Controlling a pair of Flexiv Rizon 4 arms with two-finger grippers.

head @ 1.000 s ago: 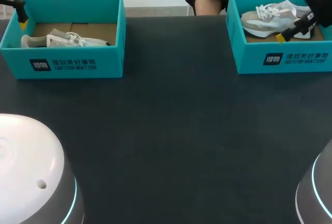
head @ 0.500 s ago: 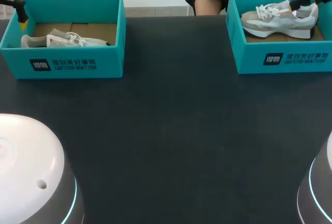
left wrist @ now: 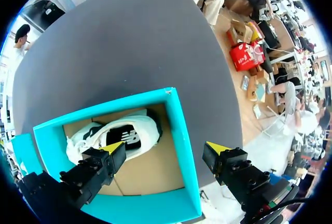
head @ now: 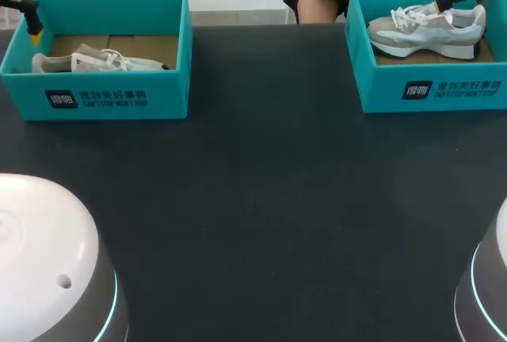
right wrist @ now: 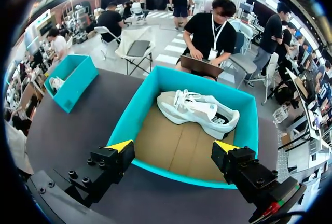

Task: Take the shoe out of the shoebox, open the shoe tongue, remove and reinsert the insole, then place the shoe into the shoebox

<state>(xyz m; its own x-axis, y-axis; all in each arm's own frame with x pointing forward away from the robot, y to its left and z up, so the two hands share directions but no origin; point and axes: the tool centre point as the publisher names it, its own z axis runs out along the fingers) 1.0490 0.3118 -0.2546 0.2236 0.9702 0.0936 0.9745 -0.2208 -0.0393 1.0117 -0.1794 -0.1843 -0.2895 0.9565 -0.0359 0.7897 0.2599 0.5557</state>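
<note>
1. Teal cardboard makes up the right shoebox [head: 432, 93], which has no lid and sits on a dark, matte tabletop [head: 261, 199].
2. Inside the right shoebox lies a shoe [head: 432, 32], white and beige with white laces. It stands on its sole on the box's brown cardboard floor, close to the far wall. Its toe points toward my left.
3. Seen from the right wrist, the right tool [right wrist: 173, 146] hangs on the near side of the right shoebox [right wrist: 136, 111]. Its two yellow-tipped fingers are spread wide and grip nothing. The shoe [right wrist: 199, 111] shows ahead of it, well apart from both fingers.
4. Well apart from the right shoebox, across a stretch of dark tabletop toward my left, stands the left shoebox [head: 103, 96]. It is the same teal, with black print on its front wall.
5. A second shoe [head: 99, 61] lies in that left box. It is white and stands on its sole on the brown floor.
6. In the left wrist view, the left tool [left wrist: 165, 148] is spread wide and holds nothing. One finger is over the inside of the left shoebox [left wrist: 182, 146], near the second shoe [left wrist: 116, 137], and the other is outside the box's wall. Neither finger touches the cardboard.
7. Nearer than the right shoebox, at the tabletop's near corners, sit two rounded white arm bases [head: 47, 255].
</note>
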